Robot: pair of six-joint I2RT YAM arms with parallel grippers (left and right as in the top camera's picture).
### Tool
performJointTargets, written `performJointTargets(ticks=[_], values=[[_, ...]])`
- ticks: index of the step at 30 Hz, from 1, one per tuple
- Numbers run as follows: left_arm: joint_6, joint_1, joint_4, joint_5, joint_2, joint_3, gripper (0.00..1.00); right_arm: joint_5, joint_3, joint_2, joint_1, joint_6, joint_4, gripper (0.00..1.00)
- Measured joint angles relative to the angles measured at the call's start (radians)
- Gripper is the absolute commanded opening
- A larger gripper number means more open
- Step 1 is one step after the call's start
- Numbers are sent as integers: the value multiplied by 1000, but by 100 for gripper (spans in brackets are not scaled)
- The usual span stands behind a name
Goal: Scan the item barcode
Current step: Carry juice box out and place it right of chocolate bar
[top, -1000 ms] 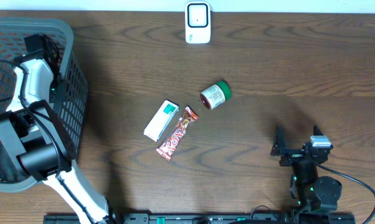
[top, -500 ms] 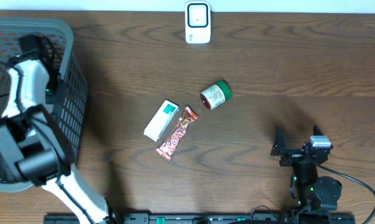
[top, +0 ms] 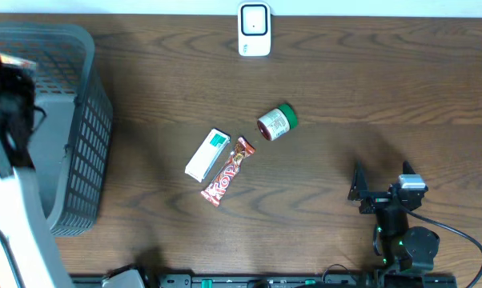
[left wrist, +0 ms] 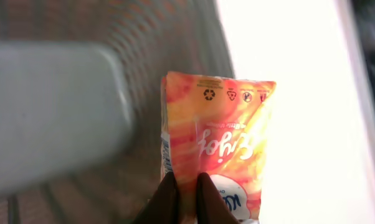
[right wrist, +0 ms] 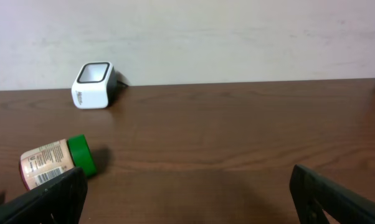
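Within left hand (left wrist: 186, 190), orange packet (left wrist: 222, 140)

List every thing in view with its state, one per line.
left gripper, shut on the orange packet
right gripper, open, empty
orange packet, pinched at one edge
basket, upright
green-lidded jar, lying on its side
white box, lying flat
candy bar, lying flat
scanner, standing upright
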Motion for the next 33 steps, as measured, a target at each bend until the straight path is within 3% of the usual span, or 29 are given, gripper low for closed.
performJointTargets(ticks=[4,8,14,19,26,33], values=[[25,-156,-79,48,-102,0,7,0,0,0,0,0,0,99],[41,-412,-161,65,-116,-1,7,0,0,0,0,0,0,99],[80,-741,-166,37,-8,-50,7,0,0,0,0,0,0,99],[68,-900,-166,4,176,-95,7,0,0,0,0,0,0,99],[-85,-1033,-113,-8,407,-104,7,0,0,0,0,0,0,99],[-408,-1186,-107,-14,526,-104,7,0,0,0,0,0,0,99]])
